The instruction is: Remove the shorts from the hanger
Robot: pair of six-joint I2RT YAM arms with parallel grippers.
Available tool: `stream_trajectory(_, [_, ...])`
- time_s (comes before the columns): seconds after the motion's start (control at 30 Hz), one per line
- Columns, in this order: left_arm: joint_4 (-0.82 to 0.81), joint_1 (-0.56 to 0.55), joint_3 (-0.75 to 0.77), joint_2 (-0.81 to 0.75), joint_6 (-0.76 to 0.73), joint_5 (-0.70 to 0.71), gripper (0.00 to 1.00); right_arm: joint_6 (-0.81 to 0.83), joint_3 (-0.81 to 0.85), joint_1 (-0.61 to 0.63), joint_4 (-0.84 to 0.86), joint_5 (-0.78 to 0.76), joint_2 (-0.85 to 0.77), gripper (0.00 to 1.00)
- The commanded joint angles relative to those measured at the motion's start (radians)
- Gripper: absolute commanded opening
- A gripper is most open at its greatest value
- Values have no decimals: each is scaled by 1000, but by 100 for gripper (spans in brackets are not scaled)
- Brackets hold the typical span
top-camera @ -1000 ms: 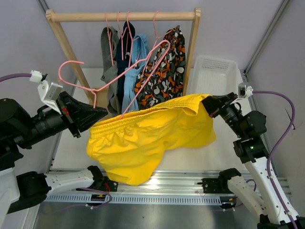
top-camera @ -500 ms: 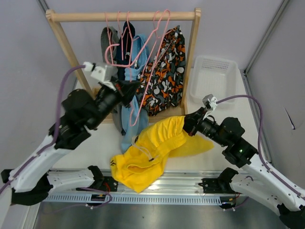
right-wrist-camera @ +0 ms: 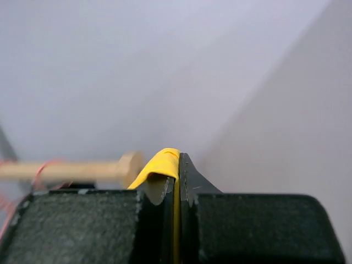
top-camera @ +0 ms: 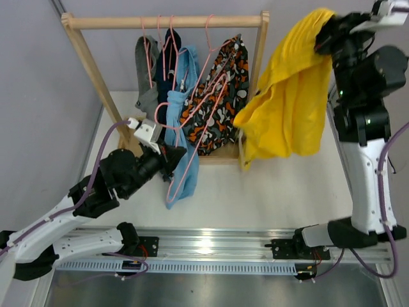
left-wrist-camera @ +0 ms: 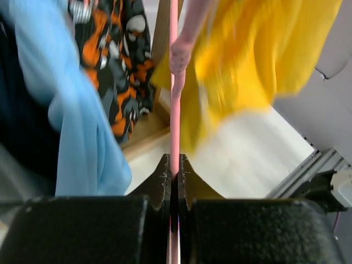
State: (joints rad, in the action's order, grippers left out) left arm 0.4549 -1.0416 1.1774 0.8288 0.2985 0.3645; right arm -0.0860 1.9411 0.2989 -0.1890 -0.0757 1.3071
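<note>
The yellow shorts (top-camera: 287, 102) hang free in the air at the upper right, held by one edge. My right gripper (top-camera: 327, 29) is shut on that edge, high above the table; the yellow cloth (right-wrist-camera: 165, 162) shows between its jaws in the right wrist view. My left gripper (top-camera: 174, 155) is shut on the pink wire hanger (top-camera: 203, 102), low in front of the rack. In the left wrist view the pink wire (left-wrist-camera: 175, 110) runs straight up from the closed jaws, with the shorts (left-wrist-camera: 258, 60) blurred behind. The hanger is bare of the shorts.
A wooden rack (top-camera: 166, 22) stands at the back with several hung garments: grey, navy, light blue (top-camera: 185, 115) and an orange-patterned one (top-camera: 220, 96). Other pink hangers hook on its bar. The rack's right post (top-camera: 255, 77) is just left of the shorts. The white basket is hidden.
My right arm swung up and right, lifting the shorts from the table front to high beside the rack's right post. My left arm dropped lower and forward with the pink hanger.
</note>
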Motion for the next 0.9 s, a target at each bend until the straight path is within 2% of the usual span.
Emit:
stream_trajectory(0.0, [18, -12, -97, -60, 83, 25, 0, -12, 256, -128, 43, 63, 258, 0])
stream_trajectory(0.03, [19, -12, -111, -68, 96, 19, 0, -9, 427, -142, 46, 65, 326, 0])
stream_trajectory(0.1, [2, -21, -155, -80, 119, 8, 0, -14, 574, -179, 98, 63, 500, 0])
stream_trajectory(0.23, [-9, -29, -197, -94, 137, 11, 0, -74, 561, -225, 240, 65, 630, 0])
stream_trajectory(0.33, [-10, -29, -209, -100, 139, 22, 0, -96, 419, -227, 262, 65, 653, 0])
stream_trajectory(0.37, [-13, -29, -216, -105, 137, 31, 0, -107, 225, -224, 293, 65, 640, 0])
stream_trajectory(0.47, [-21, -29, -200, -96, 123, 53, 0, -173, -86, -222, 457, 35, 554, 0])
stream_trajectory(0.5, [-9, -31, -193, -68, 116, 59, 0, -193, -228, -224, 465, 7, 535, 12])
stream_trajectory(0.57, [13, -31, -129, -30, 111, 86, 0, -266, -301, -227, 397, -94, 497, 65])
stream_trajectory(0.6, [25, -29, -111, 14, 99, 91, 0, -293, -330, -227, 282, -137, 486, 98])
stream_trajectory(0.7, [39, -29, 35, 111, 51, 103, 0, -405, -364, -224, 56, -278, 394, 99])
stream_trajectory(0.77, [57, -29, 103, 176, 22, 120, 0, -420, -506, -196, 49, -333, 293, 100])
stream_trajectory(0.8, [71, -29, 198, 209, -5, 134, 0, -422, -574, -182, 87, -355, 161, 99])
stream_trajectory(0.83, [77, -29, 233, 281, -18, 143, 0, -414, -705, -167, 112, -366, 91, 99])
stream_trajectory(0.87, [80, -29, 266, 315, -31, 145, 0, -402, -762, -152, 129, -372, 24, 100])
